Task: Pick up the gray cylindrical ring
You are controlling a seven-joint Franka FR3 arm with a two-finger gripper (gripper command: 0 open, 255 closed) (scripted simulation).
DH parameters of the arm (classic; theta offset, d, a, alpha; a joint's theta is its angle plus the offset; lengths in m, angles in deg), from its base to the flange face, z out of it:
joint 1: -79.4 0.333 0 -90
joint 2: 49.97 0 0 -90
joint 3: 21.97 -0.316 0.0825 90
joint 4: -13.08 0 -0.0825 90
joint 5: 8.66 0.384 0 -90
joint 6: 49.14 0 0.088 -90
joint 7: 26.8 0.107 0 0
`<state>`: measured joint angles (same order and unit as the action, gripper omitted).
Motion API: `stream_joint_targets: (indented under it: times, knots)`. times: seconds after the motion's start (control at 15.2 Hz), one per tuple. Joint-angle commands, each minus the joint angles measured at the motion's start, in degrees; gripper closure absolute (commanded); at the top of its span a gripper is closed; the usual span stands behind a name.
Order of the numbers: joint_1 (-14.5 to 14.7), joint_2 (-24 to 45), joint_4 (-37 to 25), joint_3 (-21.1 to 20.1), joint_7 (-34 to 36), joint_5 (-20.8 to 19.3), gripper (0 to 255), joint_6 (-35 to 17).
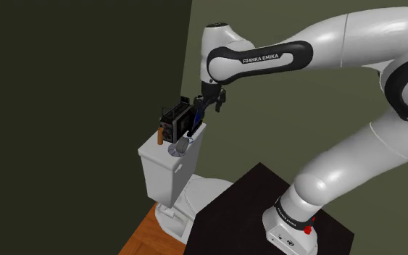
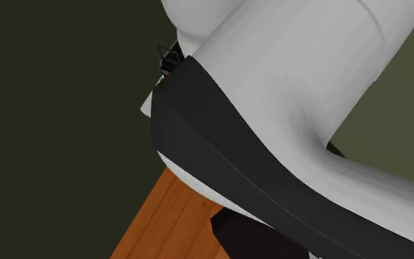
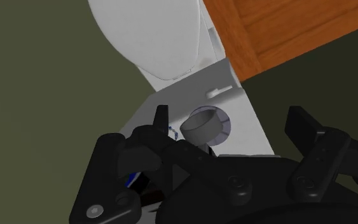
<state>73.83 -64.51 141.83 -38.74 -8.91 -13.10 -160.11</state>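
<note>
1. gripper [image 3: 231, 121] hangs over the toilet tank lid [image 3: 250, 137] with jaws wide and nothing held.
2. the ring [image 3: 203, 126], a short gray cylinder w/ an open top, sits on the lid, nearer the bowl-side edge by the shoulder view.
3. in the wrist view the ring lies between the fingers but off centre, close to one finger [image 3: 161, 121] and well apart from the other. no contact that i can see.
4. a black rack [image 1: 175, 119] stands on the lid just beside the ring, toward the back edge. a small brown cylinder [image 1: 159, 135] stands near the rack's near left corner.
5. step, as i judge it: lining up above the ring, descent and close not yet done.
6. risk a: going straight down from here, the near finger could land on the ring's rim instead of beside it. cause: the off-centre line-up. result: the ring tips or skids.
7. risk b: the ring gets shoved over the bowl-side edge. cause: a smooth-looking lid, little margin, and one finger touching first on closing.
8. risk c: a finger or the hand body clips the rack. cause: wide jaws close by it. that could drag the rack, the brown cylinder, or both.
9. risk d: the round wall squirts out of a pinch taken off its middle, or one taken too high.
10. next move prob needs a small sideways shift to centre the ring, then a slow drop.
</note>
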Motion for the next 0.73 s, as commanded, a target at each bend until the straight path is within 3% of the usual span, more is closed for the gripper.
stream_joint_targets:
  times: [0.0,0.66]
  knots:
    - [-0.79,4.95,-2.33,-0.84,3.39,-1.99,0,-1.36]
    - [-0.95,28.62,-15.08,-0.24,18.92,-12.59,0,-4.79]
